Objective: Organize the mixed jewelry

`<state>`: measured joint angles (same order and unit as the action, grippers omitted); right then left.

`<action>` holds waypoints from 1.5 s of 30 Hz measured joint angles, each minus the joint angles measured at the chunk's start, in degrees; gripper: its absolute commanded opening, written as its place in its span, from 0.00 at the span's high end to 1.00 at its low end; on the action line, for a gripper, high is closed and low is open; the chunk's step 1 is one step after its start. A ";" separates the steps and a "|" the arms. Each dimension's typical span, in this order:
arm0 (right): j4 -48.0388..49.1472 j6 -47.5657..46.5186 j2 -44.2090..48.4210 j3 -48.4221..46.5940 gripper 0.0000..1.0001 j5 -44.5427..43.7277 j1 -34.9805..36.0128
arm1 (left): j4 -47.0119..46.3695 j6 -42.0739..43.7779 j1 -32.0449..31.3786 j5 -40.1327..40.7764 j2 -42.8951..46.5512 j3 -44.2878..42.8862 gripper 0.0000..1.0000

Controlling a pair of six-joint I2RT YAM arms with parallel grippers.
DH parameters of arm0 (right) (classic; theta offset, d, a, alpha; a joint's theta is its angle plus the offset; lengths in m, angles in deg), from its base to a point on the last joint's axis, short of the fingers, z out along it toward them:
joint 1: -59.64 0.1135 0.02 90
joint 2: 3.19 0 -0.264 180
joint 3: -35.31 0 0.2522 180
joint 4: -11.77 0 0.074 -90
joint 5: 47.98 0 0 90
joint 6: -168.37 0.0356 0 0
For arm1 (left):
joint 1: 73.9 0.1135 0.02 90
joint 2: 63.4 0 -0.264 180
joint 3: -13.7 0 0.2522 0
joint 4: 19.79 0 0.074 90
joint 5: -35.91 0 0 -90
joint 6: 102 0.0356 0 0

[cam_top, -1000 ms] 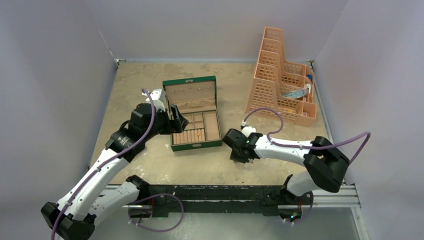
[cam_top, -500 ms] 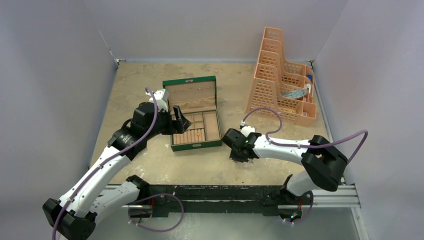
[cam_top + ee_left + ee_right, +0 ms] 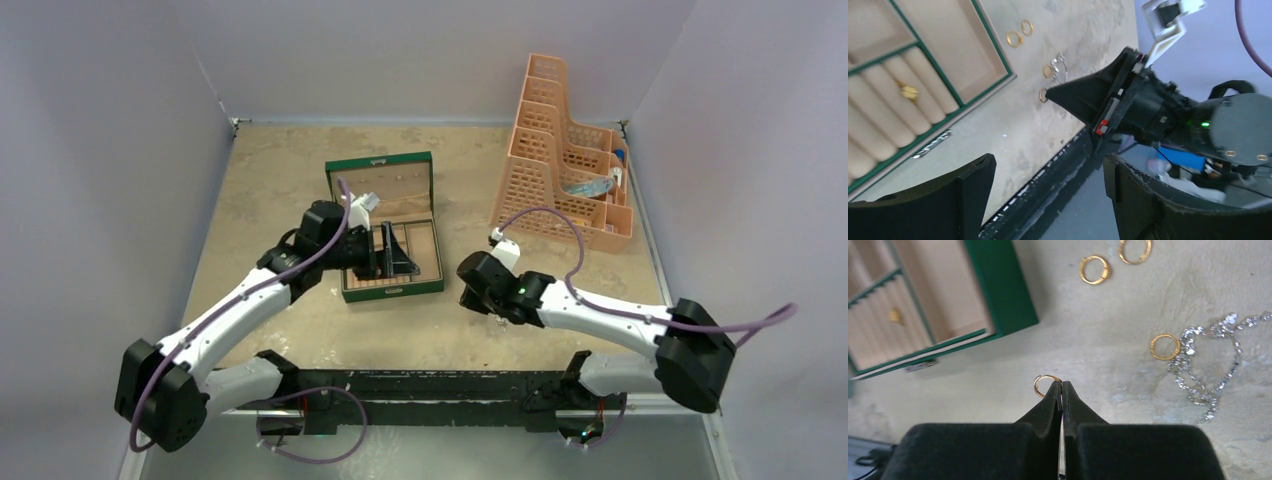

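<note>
My right gripper (image 3: pixel 1061 385) is shut on a small gold ring (image 3: pixel 1044 384), pinched at its very tips close to the table, right of the green box (image 3: pixel 1000 290). Three more gold rings (image 3: pixel 1095 269) (image 3: pixel 1135 250) (image 3: pixel 1165 346) and a silvery chain (image 3: pixel 1209 365) lie on the table beyond it. A gold piece (image 3: pixel 895 315) sits in the box's ring rolls. My left gripper (image 3: pixel 1048 180) is open and empty, hovering over the box (image 3: pixel 393 291) and facing the right gripper (image 3: pixel 1058 95). The rings (image 3: pixel 1014 38) and chain (image 3: pixel 1060 65) also show in the left wrist view.
A peach mesh organizer (image 3: pixel 565 160) stands at the back right with a few items in it. The box lid (image 3: pixel 378 180) stands open toward the back. The black rail (image 3: pixel 440 385) runs along the table's near edge. Grey walls enclose the table.
My left gripper has swung right from the box's left side to over the box. My right arm's elbow has moved right and its gripper has risen slightly.
</note>
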<state>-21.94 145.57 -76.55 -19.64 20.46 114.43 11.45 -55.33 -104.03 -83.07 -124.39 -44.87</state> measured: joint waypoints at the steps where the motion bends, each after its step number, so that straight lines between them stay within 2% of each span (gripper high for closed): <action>1: 1.03 -0.37 1.70 0.52 1.00 -0.02 0.00 | -1.36 -0.79 0.00 -2.01 -1.40 0.57 0.22; 7: 8.44 -3.82 9.40 2.58 1.00 0.07 0.00 | -10.43 -4.39 0.00 -10.27 -8.04 2.45 0.39; 19: 17.70 -7.63 13.25 2.99 1.00 4.63 0.00 | -27.15 -9.66 -0.42 -15.85 -13.22 4.94 0.44; 30: 20.15 -8.33 13.53 3.08 1.00 7.41 0.00 | -33.05 -10.54 -0.81 -16.37 -16.37 6.47 0.68; 45: 21.11 -8.61 12.68 3.08 1.00 8.48 0.00 | -34.12 -10.45 -0.81 -16.90 -16.24 7.34 0.74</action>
<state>-0.82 136.96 -63.87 -16.56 28.94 114.43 -22.67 -65.78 -104.84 -99.96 -140.63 -37.53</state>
